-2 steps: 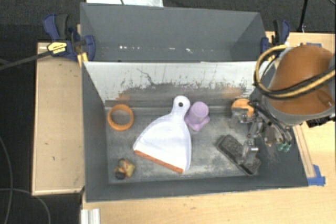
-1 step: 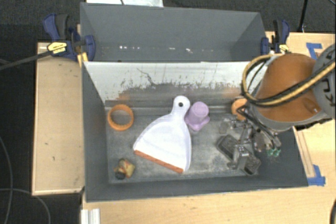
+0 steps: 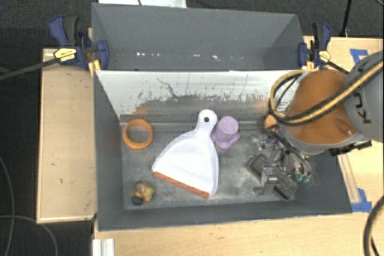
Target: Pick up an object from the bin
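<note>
My gripper (image 3: pixel 271 172) hangs low over the right part of the bin floor, below the orange wrist cover. To its left stands a small lilac cup (image 3: pixel 226 131), lying against the handle of a white dustpan with an orange edge (image 3: pixel 191 161). The dustpan lies in the bin's middle, its handle pointing to the back. Nothing shows between the fingers.
An orange ring (image 3: pixel 138 133) lies at the left of the bin floor. A small brown and yellow lump (image 3: pixel 143 191) sits in the front left corner. The arm and its cables cover the bin's right wall.
</note>
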`<action>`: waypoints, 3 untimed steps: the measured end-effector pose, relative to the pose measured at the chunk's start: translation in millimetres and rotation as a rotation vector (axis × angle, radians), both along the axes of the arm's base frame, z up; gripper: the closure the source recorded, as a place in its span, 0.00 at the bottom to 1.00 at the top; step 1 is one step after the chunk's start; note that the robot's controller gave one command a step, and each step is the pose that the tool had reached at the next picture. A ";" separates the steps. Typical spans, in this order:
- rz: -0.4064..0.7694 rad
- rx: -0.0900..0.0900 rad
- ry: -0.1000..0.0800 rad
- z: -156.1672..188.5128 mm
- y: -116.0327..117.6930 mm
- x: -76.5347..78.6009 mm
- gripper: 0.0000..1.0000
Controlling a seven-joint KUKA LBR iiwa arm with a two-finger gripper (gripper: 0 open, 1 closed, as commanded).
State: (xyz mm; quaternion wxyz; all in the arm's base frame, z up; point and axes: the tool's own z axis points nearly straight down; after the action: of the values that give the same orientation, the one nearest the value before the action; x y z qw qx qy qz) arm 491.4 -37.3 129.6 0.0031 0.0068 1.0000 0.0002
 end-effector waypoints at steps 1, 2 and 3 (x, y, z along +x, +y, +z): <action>0.028 -0.001 0.000 -40.0 -20.9 27.4 0.00; 0.009 0.001 0.003 -48.2 -65.7 17.7 1.00; 0.009 0.001 0.003 -48.2 -65.5 17.6 1.00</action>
State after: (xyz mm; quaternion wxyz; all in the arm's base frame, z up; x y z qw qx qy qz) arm 509.0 -102.9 81.4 0.0016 0.0022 1.0000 0.0005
